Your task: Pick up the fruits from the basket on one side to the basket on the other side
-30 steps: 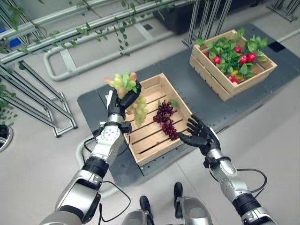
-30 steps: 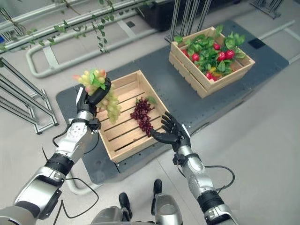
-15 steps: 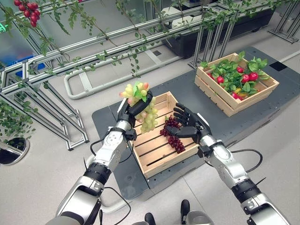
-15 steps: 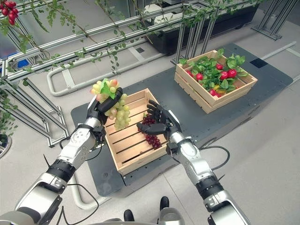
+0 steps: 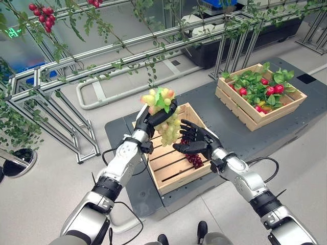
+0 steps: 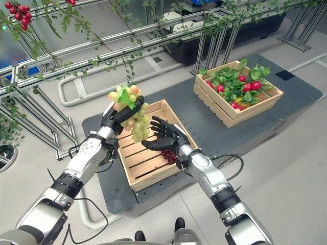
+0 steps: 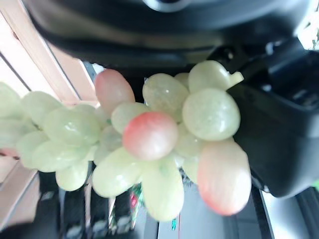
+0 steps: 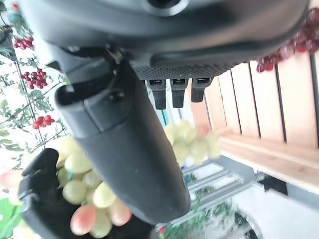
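My left hand [image 5: 148,116] is shut on a bunch of green grapes [image 5: 164,115] with some pink ones, held up above the near wooden crate [image 5: 190,171]; the bunch hangs down from the fist and shows close up as green grapes [image 7: 164,134]. My right hand [image 5: 196,143] is open, fingers spread, just below and right of the bunch, over the crate. A dark red grape bunch [image 5: 194,159] lies in the crate, partly hidden by the right hand. The far crate [image 5: 245,113] at upper right holds leaves and red fruit [image 5: 275,88].
Both crates stand on a dark grey platform [image 5: 225,127]. Metal pipe frames [image 5: 71,127] with leafy vines and red berry clusters [image 5: 43,15] run along the left and back. Pale floor [image 5: 36,204] lies around the platform.
The camera has tilted up, showing more of the frames behind. My right hand has risen from the crate's near right corner toward the hanging green grapes. The left hand still holds the bunch.
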`<state>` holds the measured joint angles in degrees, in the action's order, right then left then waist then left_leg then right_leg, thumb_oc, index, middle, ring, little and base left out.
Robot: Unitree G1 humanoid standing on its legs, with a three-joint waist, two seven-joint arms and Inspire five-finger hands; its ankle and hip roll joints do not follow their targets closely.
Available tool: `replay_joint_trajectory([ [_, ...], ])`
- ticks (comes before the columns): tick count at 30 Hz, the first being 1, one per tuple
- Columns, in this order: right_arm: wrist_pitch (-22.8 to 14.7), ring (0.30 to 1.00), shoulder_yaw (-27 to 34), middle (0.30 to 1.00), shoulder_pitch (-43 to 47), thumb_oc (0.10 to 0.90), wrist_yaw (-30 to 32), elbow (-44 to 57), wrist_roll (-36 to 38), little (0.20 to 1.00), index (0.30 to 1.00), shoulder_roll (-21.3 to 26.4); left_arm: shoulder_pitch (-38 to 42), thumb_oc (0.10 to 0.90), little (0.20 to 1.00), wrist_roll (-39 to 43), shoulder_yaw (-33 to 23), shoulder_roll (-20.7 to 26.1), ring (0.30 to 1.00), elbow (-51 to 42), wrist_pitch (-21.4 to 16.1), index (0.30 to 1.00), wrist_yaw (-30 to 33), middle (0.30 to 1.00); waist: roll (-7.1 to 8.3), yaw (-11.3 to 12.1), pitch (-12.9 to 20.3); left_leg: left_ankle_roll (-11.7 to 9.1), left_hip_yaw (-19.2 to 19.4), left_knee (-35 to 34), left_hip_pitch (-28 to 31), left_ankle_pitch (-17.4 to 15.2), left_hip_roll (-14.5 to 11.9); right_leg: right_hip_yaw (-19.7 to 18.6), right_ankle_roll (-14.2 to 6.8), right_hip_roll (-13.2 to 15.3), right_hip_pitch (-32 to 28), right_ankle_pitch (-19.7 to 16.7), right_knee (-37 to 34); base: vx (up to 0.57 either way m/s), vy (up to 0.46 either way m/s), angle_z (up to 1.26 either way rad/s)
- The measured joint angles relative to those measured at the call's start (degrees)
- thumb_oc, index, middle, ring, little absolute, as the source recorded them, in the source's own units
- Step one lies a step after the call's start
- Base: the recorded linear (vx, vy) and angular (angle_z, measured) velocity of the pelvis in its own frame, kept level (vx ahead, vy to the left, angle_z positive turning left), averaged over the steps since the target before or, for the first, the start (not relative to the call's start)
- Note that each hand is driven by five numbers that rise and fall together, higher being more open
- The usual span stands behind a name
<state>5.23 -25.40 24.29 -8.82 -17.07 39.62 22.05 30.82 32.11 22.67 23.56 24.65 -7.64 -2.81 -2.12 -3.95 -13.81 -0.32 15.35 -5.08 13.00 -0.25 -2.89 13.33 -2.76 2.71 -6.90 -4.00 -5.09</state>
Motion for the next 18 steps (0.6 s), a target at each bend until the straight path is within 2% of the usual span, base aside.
replay_joint_trajectory([
  [8, 1.7, 0.9, -0.08, 0.9, 0.2, 0.8, -1.31, 3.31, 3.74, 0.9, 0.9, -0.08, 0.0, 0.4, 0.3, -0.62, 1.19, 2.08, 0.3, -1.36, -0.03, 0.3, -3.31, 0.3, 0.47, 0.28, 0.35, -0.08, -0.82, 0.0, 0.24, 0.08, -0.01, 0.14, 0.0, 0.0, -0.52, 0.02, -0.01, 0.0, -0.006, 0.03],
  [12, 1.7, 0.9, -0.18, 0.9, 0.21, 0.8, -1.31, 3.47, 4.09, 0.9, 0.9, -0.18, 0.0, 0.4, 0.3, -4.84, 1.31, 2.76, 0.3, -1.97, -0.17, 0.3, -4.31, 0.3, 0.68, 0.31, 0.9, -0.07, -0.82, 0.0, 0.34, 0.1, 0.0, 0.13, 0.0, 0.0, -0.62, 0.02, -0.01, 0.0, 0.0, 0.0],
  [18, 1.72, 0.9, -0.68, 0.9, 0.21, 0.8, -1.31, 3.99, 4.08, 0.9, 0.9, 0.39, 0.19, 0.4, 0.3, -6.8, 1.83, 4.21, 0.3, -2.26, -0.72, 0.3, -6.63, 0.3, 0.67, 0.23, 1.02, -0.08, -0.78, 0.0, 0.4, 0.12, -0.01, 0.05, 0.0, -0.03, -0.66, 0.02, -0.01, 0.0, 0.0, 0.0],
])
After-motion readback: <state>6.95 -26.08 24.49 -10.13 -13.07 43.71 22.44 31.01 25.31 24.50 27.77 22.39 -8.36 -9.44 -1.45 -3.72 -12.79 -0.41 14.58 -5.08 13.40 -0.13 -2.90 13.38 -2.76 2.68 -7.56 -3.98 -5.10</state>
